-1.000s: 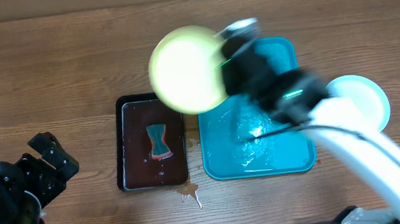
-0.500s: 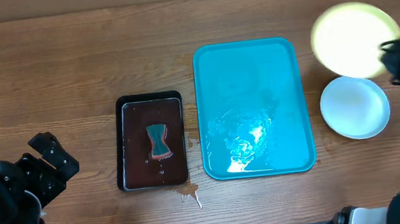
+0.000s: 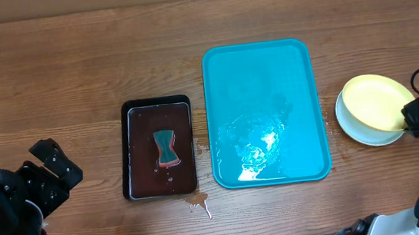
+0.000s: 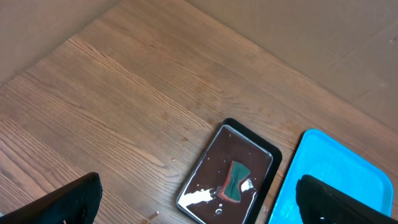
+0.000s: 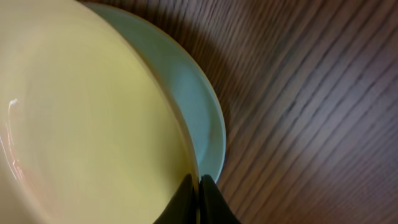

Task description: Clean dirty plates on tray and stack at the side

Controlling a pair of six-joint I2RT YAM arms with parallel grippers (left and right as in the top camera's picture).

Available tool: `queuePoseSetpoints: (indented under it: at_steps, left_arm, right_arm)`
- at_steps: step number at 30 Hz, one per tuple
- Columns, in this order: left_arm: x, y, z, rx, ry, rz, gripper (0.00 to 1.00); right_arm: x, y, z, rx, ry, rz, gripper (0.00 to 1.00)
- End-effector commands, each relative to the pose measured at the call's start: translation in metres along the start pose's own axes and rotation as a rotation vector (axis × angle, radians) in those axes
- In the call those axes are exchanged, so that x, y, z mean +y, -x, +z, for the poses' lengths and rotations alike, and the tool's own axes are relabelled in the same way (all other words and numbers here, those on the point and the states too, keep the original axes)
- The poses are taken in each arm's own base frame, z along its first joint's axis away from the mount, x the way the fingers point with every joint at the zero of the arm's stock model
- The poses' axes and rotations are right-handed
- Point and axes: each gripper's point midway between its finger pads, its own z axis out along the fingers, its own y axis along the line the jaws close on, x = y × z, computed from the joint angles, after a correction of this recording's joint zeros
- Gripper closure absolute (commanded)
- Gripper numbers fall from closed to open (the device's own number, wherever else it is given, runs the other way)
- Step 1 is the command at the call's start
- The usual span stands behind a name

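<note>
Two pincers to report, starting at the left: the left pincer [image 3: 55, 179] hangs over the near left corner of the counter [image 3: 74, 69], fingers spread wide and holding nothing. To its right I see a small black tray [image 3: 145, 187] of dark liquid with a teal, red-edged sponge [image 3: 166, 147] lying in it, and a brownish spill [image 3: 197, 204] on the wood just in front. Next comes the turquoise tray [image 3: 261, 74], its near half wet and glaring. At the far right, off the tray, a pale yellow-green plate [image 3: 372, 102] is held just over a light blue plate [image 3: 359, 135], shifted so a blue crescent shows at the left and near side. On the wrist view the yellow one looks glossy, with a faint pinkish tinge near one edge. The right pincer [image 5: 199, 194] is pinching its rim, fingers pressed together on it
</note>
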Motion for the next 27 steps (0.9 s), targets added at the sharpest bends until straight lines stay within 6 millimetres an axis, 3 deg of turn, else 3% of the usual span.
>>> queuePoseSetpoints:
  at_steps: [1,2,3,6,10,12,15,16,17,19,20,21,24,27]
  left_arm:
    - [0.002,0.001,0.0,-0.008,0.013,-0.004,0.0]
    - [0.002,0.001,0.0,-0.008,0.013,-0.004,0.0]
    - [0.002,0.001,0.0,-0.008,0.013,-0.004,0.0]
    - [0.002,0.001,0.0,-0.008,0.013,-0.004,0.0]
    - [0.002,0.001,0.0,-0.008,0.013,-0.004,0.0]
    - [0.002,0.001,0.0,-0.008,0.013,-0.004,0.0]
    - [0.002,0.001,0.0,-0.008,0.013,-0.004,0.0]
    - [0.002,0.001,0.0,-0.008,0.013,-0.004,0.0]
    - [0.002,0.001,0.0,-0.008,0.013,-0.004,0.0]
    - [0.002,0.001,0.0,-0.008,0.013,-0.004,0.0]
    - [0.002,0.001,0.0,-0.008,0.013,-0.004,0.0]
    - [0.002,0.001,0.0,-0.008,0.013,-0.004,0.0]
    - [0.002,0.001,0.0,-0.008,0.013,-0.004,0.0]
    - [0.002,0.001,0.0,-0.008,0.013,-0.004,0.0]
  right_arm:
    - [0.002,-0.003,0.005,-0.01,0.005,-0.013,0.75]
    - [0.001,-0.001,0.006,-0.018,0.003,-0.003,0.62]
    - [0.004,-0.001,0.006,-0.018,0.016,-0.006,0.57]
    - [0.024,-0.012,-0.007,0.014,0.127,-0.064,0.55]
    - [0.059,-0.032,-0.055,-0.045,0.3,-0.206,0.53]
    - [0.083,-0.057,-0.087,-0.073,0.426,-0.343,0.41]
    - [0.111,-0.112,-0.135,-0.121,0.605,-0.607,0.41]
    - [0.118,-0.143,-0.155,-0.153,0.667,-0.748,0.41]
    - [0.12,-0.162,-0.165,-0.171,0.697,-0.828,0.41]
    - [0.121,-0.197,-0.181,-0.179,0.752,-0.945,0.38]
    - [0.121,-0.212,-0.187,-0.177,0.776,-0.995,0.05]
    - [0.12,-0.226,-0.192,-0.173,0.801,-1.041,0.0]
    - [0.114,-0.26,-0.203,-0.142,0.857,-1.131,0.0]
    - [0.111,-0.278,-0.206,-0.115,0.878,-1.19,0.0]
